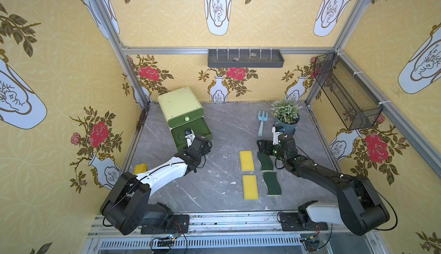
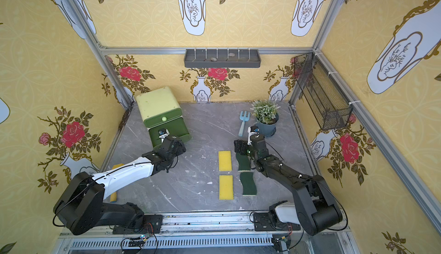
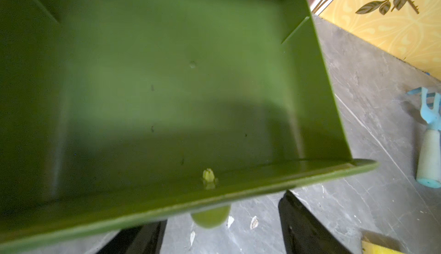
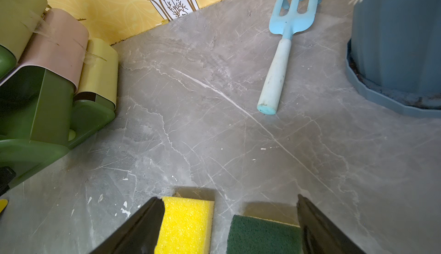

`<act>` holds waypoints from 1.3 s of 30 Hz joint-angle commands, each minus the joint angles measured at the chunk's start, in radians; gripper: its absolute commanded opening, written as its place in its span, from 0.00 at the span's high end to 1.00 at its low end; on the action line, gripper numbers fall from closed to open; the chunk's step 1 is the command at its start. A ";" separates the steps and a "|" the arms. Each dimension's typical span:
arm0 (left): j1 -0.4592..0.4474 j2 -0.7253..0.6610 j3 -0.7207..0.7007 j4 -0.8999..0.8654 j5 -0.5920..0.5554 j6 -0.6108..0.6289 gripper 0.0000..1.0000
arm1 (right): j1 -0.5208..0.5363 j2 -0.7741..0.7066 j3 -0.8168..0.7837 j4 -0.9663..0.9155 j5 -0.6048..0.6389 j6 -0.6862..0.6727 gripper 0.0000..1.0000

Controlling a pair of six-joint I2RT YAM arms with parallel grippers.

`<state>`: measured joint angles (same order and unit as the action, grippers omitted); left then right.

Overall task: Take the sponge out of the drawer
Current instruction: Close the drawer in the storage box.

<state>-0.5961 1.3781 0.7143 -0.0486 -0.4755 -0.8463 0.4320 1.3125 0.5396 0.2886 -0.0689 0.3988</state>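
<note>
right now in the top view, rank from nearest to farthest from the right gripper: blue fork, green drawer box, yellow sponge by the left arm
1. blue fork, just beyond the right gripper, toward the back
2. green drawer box, back left
3. yellow sponge, front left, half hidden by the left arm

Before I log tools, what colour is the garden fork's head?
Light blue; the garden fork shows best in the right wrist view.

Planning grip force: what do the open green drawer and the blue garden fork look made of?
Drawer: likely moulded plastic, smooth olive green, soft sheen. Garden fork: head probably painted sheet metal, thin folded tines; handle matte, pale, material unclear.
</note>
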 commanded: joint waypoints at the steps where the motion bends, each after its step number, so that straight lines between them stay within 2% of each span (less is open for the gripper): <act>1: 0.009 -0.006 0.008 0.045 -0.017 0.032 0.23 | 0.001 -0.002 0.008 0.024 0.008 -0.005 0.11; 20: 0.112 0.057 0.061 0.142 0.007 0.119 0.24 | 0.001 0.002 0.009 0.025 0.009 -0.008 0.11; 29: 0.144 0.123 0.069 0.270 -0.041 0.126 0.24 | 0.001 0.004 0.011 0.022 0.007 -0.009 0.11; 39: 0.190 0.192 0.097 0.387 -0.030 0.131 0.25 | 0.001 0.010 0.012 0.019 0.006 -0.011 0.11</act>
<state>-0.4080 1.5551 0.8036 0.2695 -0.4984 -0.7296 0.4320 1.3167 0.5430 0.2871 -0.0689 0.3923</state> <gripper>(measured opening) 0.752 0.894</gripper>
